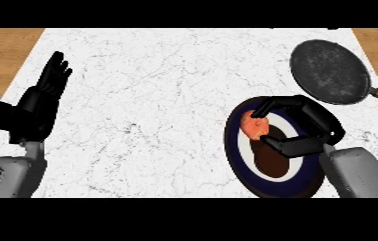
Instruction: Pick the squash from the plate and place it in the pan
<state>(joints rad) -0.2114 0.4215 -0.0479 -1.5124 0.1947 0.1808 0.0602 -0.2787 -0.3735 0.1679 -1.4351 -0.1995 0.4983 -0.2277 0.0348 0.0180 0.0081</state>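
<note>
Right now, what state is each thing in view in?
squash: gripped, fingers curled round it, over the plate.
right hand: shut on the squash.
left hand: open, resting at the view's left edge.
plate: lying flat, squash not yet carried away from it.
pan: nothing in it, beyond the plate.

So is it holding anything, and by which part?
The right hand holds the squash, fingers at its far end, thumb at its near end.
</note>
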